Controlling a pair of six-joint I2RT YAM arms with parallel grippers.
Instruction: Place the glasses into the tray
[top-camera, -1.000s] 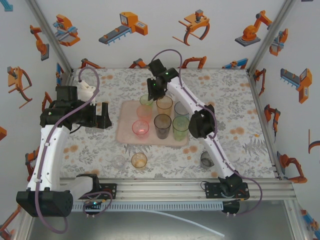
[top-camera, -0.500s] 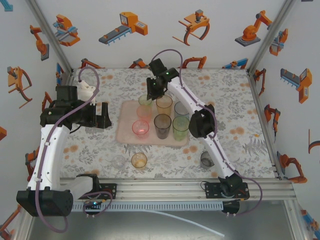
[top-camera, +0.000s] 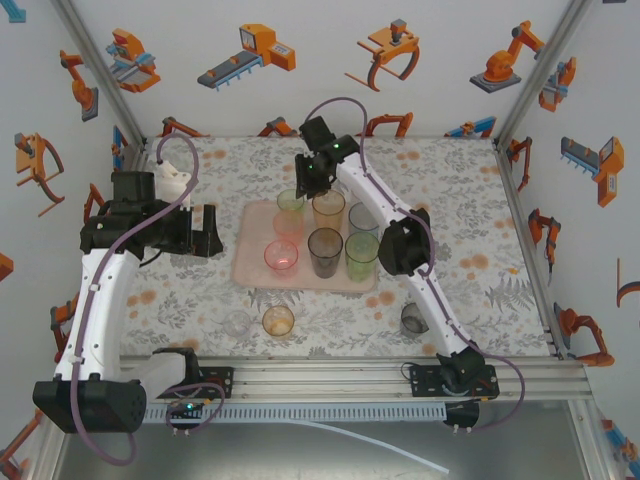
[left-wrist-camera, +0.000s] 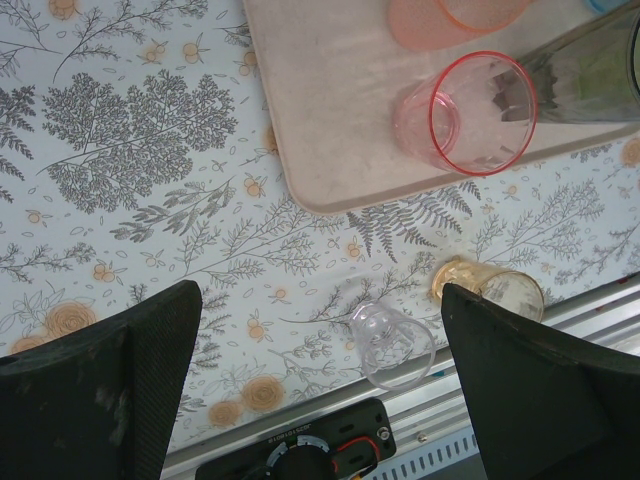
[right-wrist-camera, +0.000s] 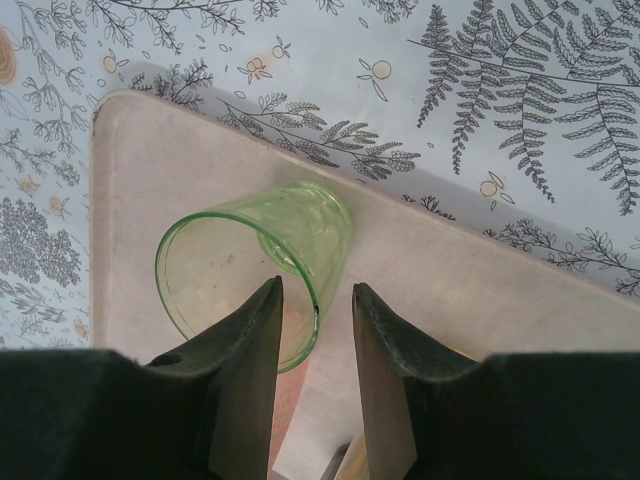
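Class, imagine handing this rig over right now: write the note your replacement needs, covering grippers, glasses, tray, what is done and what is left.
Left gripper: wide open, empty, over the table left of the tray.
Right gripper: part open, fingers astride the rim of the short green glass at the tray's far left corner; not clamped.
Done: seven glasses on the tray, that one included.
Left: clear glass, short amber glass and smoky grey glass on the table.
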